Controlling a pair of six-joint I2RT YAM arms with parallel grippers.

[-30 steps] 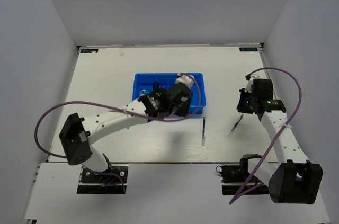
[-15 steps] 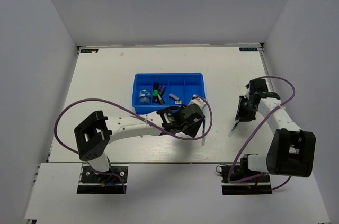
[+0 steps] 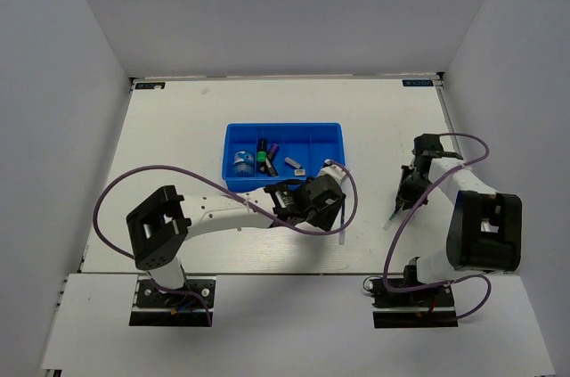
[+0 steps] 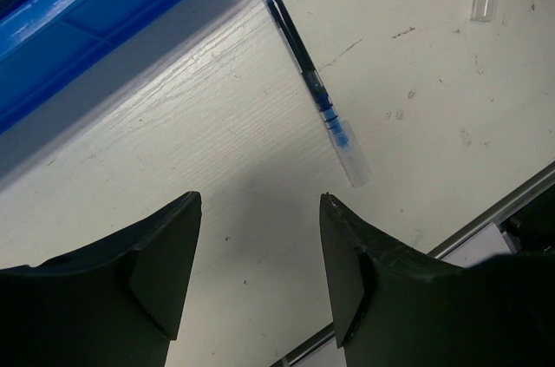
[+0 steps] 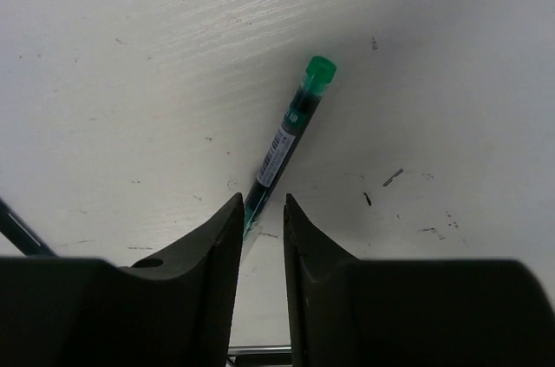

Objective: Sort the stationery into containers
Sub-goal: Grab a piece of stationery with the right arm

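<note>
The blue tray sits near the middle of the tabletop, its long sides running parallel to the far edge. In its left-hand compartments lie a small blue-white bottle and, beside it, three dark highlighters, one with a green end and one with a purple end. A couple of small pieces lie further right in the tray; they are too small to identify.

The left gripper hangs just off the tray's near right corner, on the side toward the near edge. In the left wrist view its jaws are spread wide and hold nothing. The bare tabletop shows between them, and the tray's corner is at the upper left. Ahead of the left gripper lies a thin blue-tipped pen with a dark barrel and a clear end. It lies flat on the tabletop, close to the tray but apart from it.

The right gripper is low over the tabletop, between the tray and the right edge. Its jaws stand close together with only a narrow gap. A green-capped pen lies flat on the tabletop with its cap pointing away from the gripper. Its other end runs into that gap, but it cannot be told whether the jaws actually pinch it. From above, this pen lies to the right of the blue-tipped one, with clear space between them.
</note>
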